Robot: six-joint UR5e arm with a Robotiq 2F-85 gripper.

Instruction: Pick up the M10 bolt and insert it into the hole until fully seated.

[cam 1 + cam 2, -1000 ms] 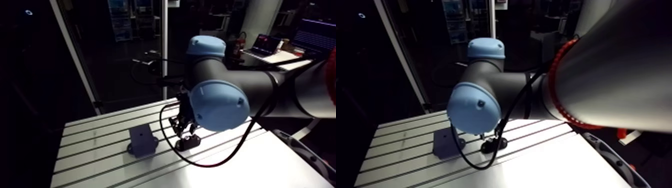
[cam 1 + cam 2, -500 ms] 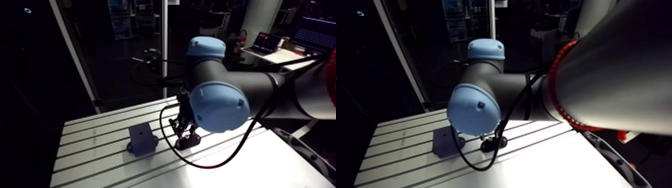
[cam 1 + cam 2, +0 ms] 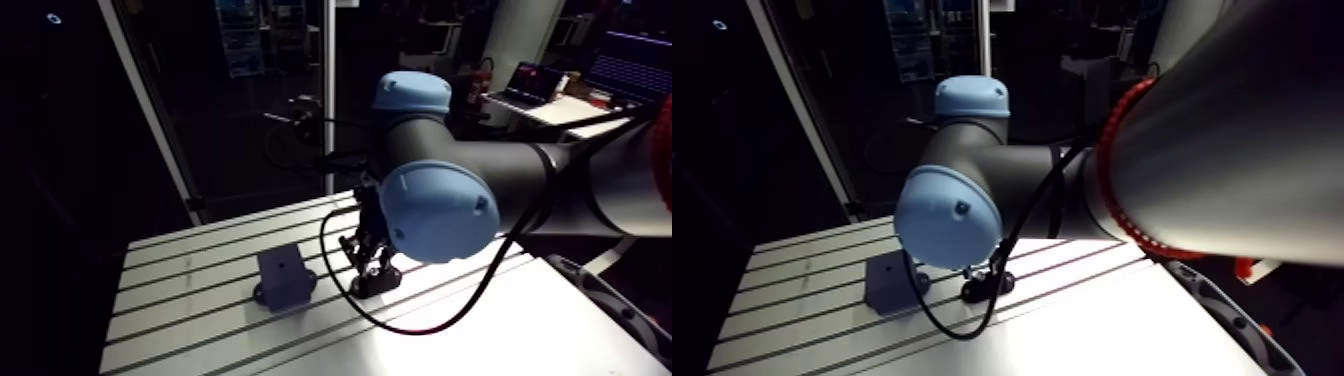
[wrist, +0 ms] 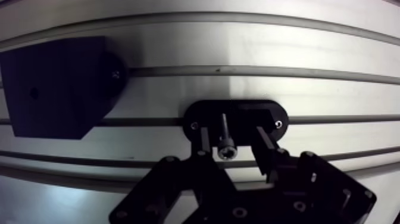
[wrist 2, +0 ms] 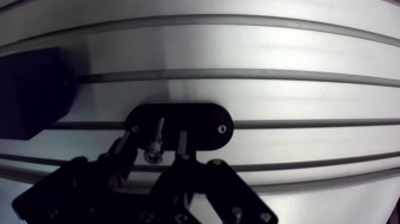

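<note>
In the wrist view a small steel bolt (image 4: 225, 142) stands upright in a black oval holder (image 4: 271, 113) bolted to the slotted table (image 4: 238, 47), with its socket head towards the gripper. My gripper (image 4: 232, 138) is open and straddles the bolt, one finger on each side and neither touching it. Off to one side stands a dark block (image 4: 56, 83) with a small hole (image 4: 33, 93) in its top. The arm view shows the gripper (image 3: 370, 265) low over the holder (image 3: 378, 286), and the block (image 3: 285, 280) a short way to its left.
Grooves run across the aluminium table (image 3: 200, 310). A black cable (image 3: 335, 285) loops down from the wrist close to the holder. The table's front right (image 3: 520, 330) is brightly lit.
The gripper has sunk slightly towards the holder. The block and holder have not moved.
</note>
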